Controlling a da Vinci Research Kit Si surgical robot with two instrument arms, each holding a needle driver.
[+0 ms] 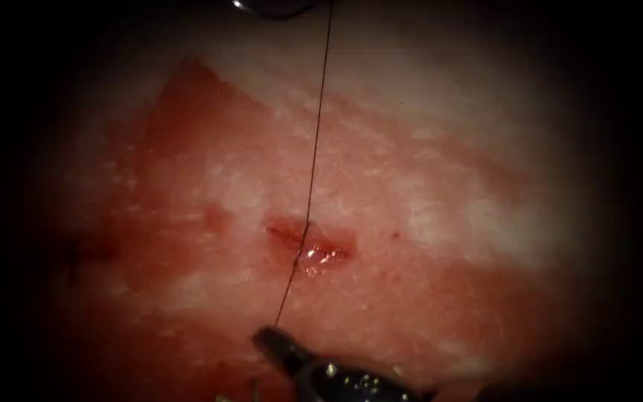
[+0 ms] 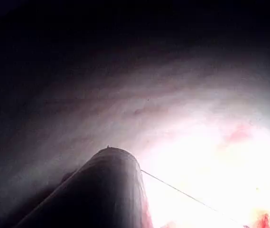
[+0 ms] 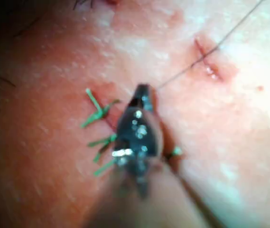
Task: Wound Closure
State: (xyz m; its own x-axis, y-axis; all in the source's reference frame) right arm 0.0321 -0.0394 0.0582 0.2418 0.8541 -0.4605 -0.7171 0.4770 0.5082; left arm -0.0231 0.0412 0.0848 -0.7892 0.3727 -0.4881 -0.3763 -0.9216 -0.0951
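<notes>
The right arm's steel pincer (image 1: 269, 341) is clamped on the thin dark thread (image 1: 314, 149) — taut across the small red cut (image 1: 310, 246) in the pale pink tissue (image 1: 448, 186). Green stitches (image 3: 99, 111) sit beside it — this cut remains unclosed. The left pincer's state I cannot tell.

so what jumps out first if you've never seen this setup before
The dark thread stands out first, stretched taut from the top edge of the endoscope view down through the small red cut in the tissue. Its lower end meets the tip of the right tool, whose jaws are shut on it near the bottom edge. In the right wrist view, short green cut ends of thread lie on the tissue beside that tool.
</notes>
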